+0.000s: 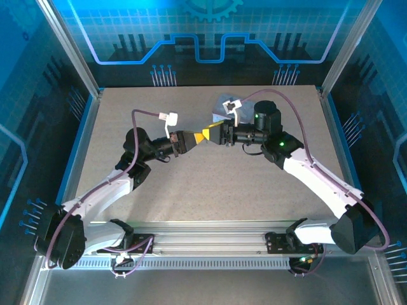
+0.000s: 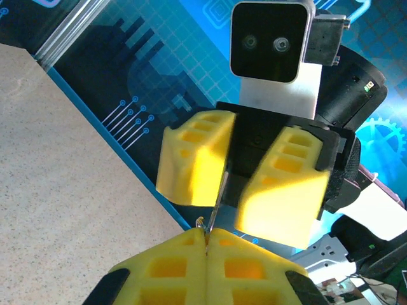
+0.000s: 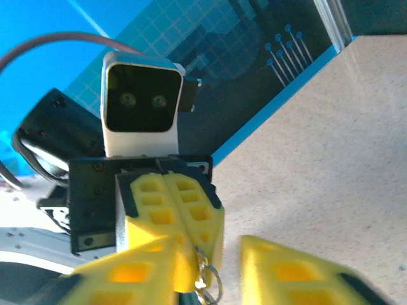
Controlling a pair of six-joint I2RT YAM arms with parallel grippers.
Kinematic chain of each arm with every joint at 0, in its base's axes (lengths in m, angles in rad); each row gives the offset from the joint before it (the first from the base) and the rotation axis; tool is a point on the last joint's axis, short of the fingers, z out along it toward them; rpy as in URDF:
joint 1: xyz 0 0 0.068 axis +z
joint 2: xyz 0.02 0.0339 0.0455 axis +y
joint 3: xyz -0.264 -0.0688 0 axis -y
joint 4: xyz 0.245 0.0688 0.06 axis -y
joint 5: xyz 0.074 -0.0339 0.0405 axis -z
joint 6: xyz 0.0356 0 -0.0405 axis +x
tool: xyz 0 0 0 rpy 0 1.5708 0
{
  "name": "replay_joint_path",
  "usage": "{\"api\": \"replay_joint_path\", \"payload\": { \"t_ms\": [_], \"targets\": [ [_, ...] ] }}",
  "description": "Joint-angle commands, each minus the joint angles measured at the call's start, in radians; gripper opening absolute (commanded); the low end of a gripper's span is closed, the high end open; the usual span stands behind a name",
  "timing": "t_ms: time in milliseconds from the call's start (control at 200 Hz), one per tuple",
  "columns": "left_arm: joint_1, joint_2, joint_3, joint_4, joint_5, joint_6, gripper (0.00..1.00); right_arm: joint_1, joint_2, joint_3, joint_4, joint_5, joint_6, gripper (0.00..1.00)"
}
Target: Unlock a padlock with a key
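My two grippers meet tip to tip in mid-air over the middle of the table. The left gripper (image 1: pixel 201 136) (image 2: pixel 206 235) is shut on the key (image 2: pixel 220 194). The key's thin dark blade sticks out from between the left yellow fingertips. Its small ring (image 3: pixel 211 279) hangs beside them. My right gripper (image 1: pixel 220 135) (image 3: pixel 208 246) is open, one finger (image 2: pixel 191 159) on each side of the blade, not pressing it. The padlock is out of view.
A pale silver-blue tin (image 1: pixel 220 107) lies on the table (image 1: pixel 127 114) at the back, behind the right wrist and partly covered by it. Blue panelled walls and aluminium posts enclose the table on three sides.
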Motion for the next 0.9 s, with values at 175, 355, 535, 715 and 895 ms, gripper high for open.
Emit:
{"api": "replay_joint_path", "payload": {
  "t_ms": [175,355,535,715,895],
  "targets": [
    [-0.006,-0.08,0.061,-0.33,-0.12,0.242,0.0,-0.079,0.019,0.115,-0.258,0.178,0.015,0.53],
    [-0.007,-0.086,0.069,-0.406,-0.157,0.302,0.0,-0.156,0.171,0.277,-0.467,0.31,0.019,0.55],
    [-0.007,-0.043,0.137,-0.555,-0.259,0.381,0.0,-0.163,0.419,0.58,-0.729,0.52,-0.035,0.58],
    [-0.007,0.138,0.318,-0.738,-0.478,0.438,0.0,-0.212,0.573,0.688,-0.795,0.588,0.039,0.59],
    [-0.007,0.436,0.596,-0.844,-0.566,0.465,0.0,-0.278,0.635,0.682,-0.775,0.606,0.103,0.61]
  ]
}}
